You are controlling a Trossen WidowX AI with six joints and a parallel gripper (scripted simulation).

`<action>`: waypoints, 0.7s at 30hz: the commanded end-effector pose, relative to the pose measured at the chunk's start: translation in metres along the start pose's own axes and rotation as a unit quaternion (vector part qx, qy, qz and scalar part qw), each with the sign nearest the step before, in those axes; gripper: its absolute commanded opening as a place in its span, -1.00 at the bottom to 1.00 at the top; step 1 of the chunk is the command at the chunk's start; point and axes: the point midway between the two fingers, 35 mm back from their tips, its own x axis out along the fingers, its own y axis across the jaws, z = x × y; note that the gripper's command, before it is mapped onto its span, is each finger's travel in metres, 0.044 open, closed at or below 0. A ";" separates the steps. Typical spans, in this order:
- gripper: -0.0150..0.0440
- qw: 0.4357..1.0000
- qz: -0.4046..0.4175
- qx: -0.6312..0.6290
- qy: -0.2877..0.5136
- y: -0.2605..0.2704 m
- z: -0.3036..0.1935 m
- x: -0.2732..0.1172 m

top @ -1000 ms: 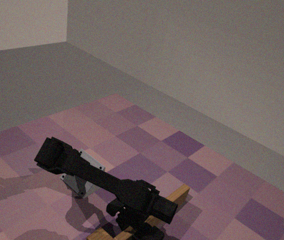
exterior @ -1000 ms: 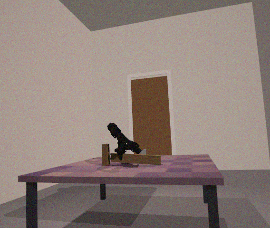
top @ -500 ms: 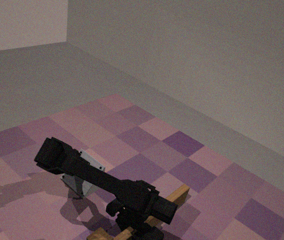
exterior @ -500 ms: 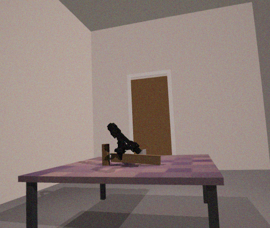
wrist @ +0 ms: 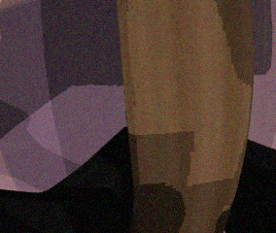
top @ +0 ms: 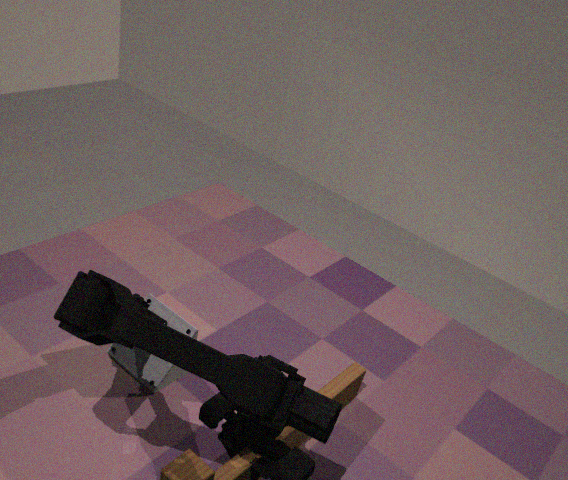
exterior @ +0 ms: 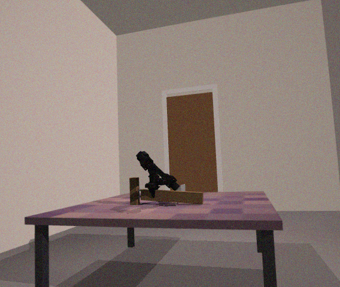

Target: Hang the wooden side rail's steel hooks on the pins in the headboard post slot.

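Observation:
The wooden side rail (top: pixel 343 384) (exterior: pixel 179 197) (wrist: pixel 187 97) lies lengthwise, its far end low at the tabletop and its hook end slightly raised beside the post. The upright wooden headboard post (top: pixel 187 467) (exterior: pixel 134 191) stands at the rail's left end in the exterior view, with a very narrow gap between them. A small greyish bit shows in that gap; whether the hooks sit on the pins cannot be told. The slot and pins are hidden. My black gripper (exterior: pixel 153 194) is shut on the rail near its hook end, and dark finger parts flank the rail in the wrist view.
The arm's light grey base plate (top: pixel 163 369) (exterior: pixel 182 187) is behind the rail in the exterior view. The arm reaches over the rail from there. Everything stands on a pink and purple checkered table (top: pixel 351 279) (exterior: pixel 151 222). Arm shadows fall across the tabletop.

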 end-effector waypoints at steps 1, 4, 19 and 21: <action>-0.49 1.000 -0.008 -0.002 -0.001 -0.002 0.000 -0.005; -0.49 1.000 -0.008 -0.002 -0.001 -0.001 -0.001 -0.005; -0.49 1.000 -0.008 -0.002 -0.001 -0.001 -0.002 -0.004; -0.49 1.000 -0.008 -0.002 -0.001 -0.001 -0.003 -0.004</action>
